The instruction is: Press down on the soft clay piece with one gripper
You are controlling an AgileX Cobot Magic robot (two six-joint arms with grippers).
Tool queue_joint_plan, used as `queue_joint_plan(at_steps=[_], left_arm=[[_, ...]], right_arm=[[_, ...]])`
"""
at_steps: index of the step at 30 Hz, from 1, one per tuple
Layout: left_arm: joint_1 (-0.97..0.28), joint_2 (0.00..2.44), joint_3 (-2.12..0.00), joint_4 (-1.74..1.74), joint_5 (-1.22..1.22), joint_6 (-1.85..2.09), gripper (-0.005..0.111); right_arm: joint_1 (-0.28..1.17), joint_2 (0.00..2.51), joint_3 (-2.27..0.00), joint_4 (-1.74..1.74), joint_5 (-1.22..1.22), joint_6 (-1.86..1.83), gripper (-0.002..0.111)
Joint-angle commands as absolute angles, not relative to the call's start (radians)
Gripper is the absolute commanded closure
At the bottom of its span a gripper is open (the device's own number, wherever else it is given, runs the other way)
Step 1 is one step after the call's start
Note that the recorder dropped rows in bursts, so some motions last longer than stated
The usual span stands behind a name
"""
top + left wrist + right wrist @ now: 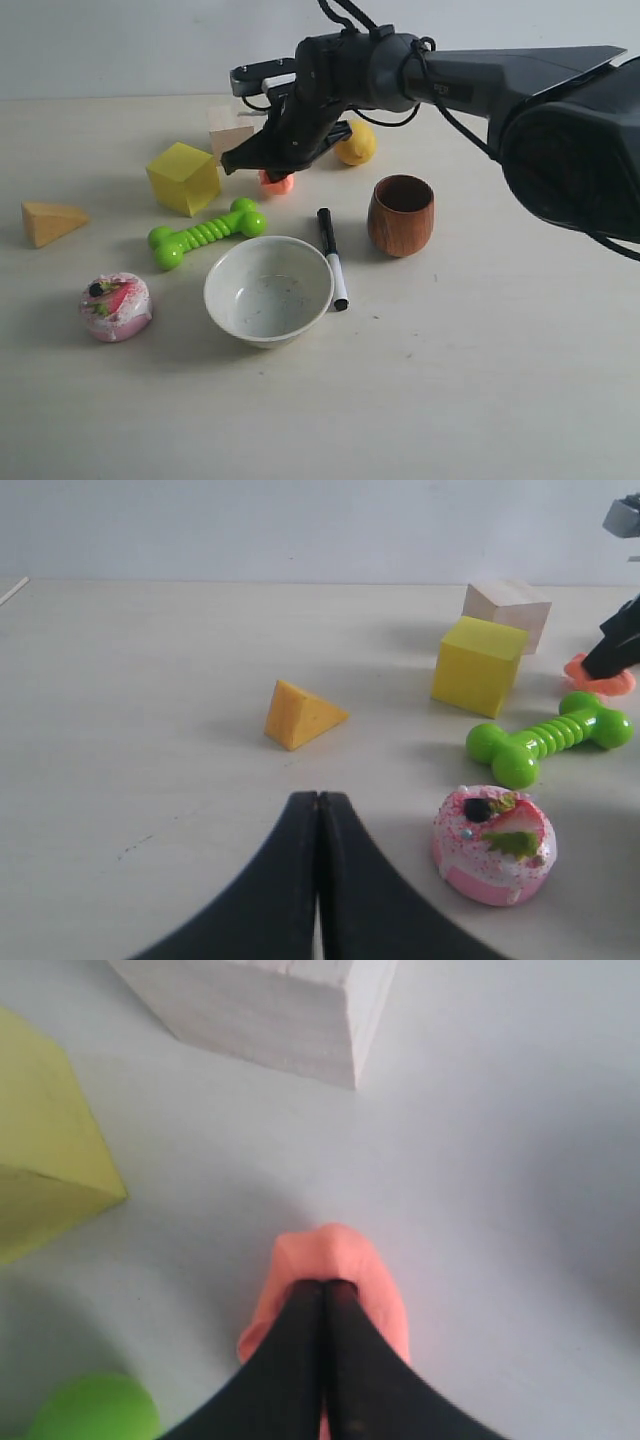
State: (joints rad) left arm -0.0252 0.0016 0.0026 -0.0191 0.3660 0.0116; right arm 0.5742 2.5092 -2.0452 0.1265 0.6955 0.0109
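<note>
**Q:** How was the left gripper (318, 800) recorded?
**A:** Its jaws were pressed together, with nothing held between them.
**Q:** Where was the soft clay piece (277, 183) found?
**A:** In the upper middle of the exterior frame, between the yellow cube (183, 177) at left and the lemon (356, 143) at right. The right gripper (322, 1286), jaws closed and empty, was set tip-down on the clay's top.
</note>
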Motion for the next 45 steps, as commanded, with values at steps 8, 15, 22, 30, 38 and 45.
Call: queue_joint_plan(at_steps=[8,15,22,30,38,45], left_arm=[[-0.031,0.000,0.000,-0.022,0.355,0.012,0.107],[-0.031,0.000,0.000,-0.022,0.355,0.012,0.107],[-0.031,0.000,0.000,-0.022,0.355,0.012,0.107],[-0.031,0.000,0.000,-0.022,0.355,0.012,0.107],[-0.031,0.000,0.000,-0.022,0.355,0.012,0.107],[-0.031,0.000,0.000,-0.022,0.355,0.012,0.107]], right_arm=[[0.575,2.519,-2.053,0.132,0.693,0.000,0.104],[0.575,2.515,-2.053,0.132,0.693,0.000,0.084],[0.575,2.513,-2.053,0.187,0.693,0.000,0.082],[0.575,2.502,-2.070,0.207,0.681,0.000,0.083],[0.575,2.501,-2.079,0.202,0.686,0.000,0.088],[0.575,2.458,-2.079,0.155,0.709,0.000,0.088]])
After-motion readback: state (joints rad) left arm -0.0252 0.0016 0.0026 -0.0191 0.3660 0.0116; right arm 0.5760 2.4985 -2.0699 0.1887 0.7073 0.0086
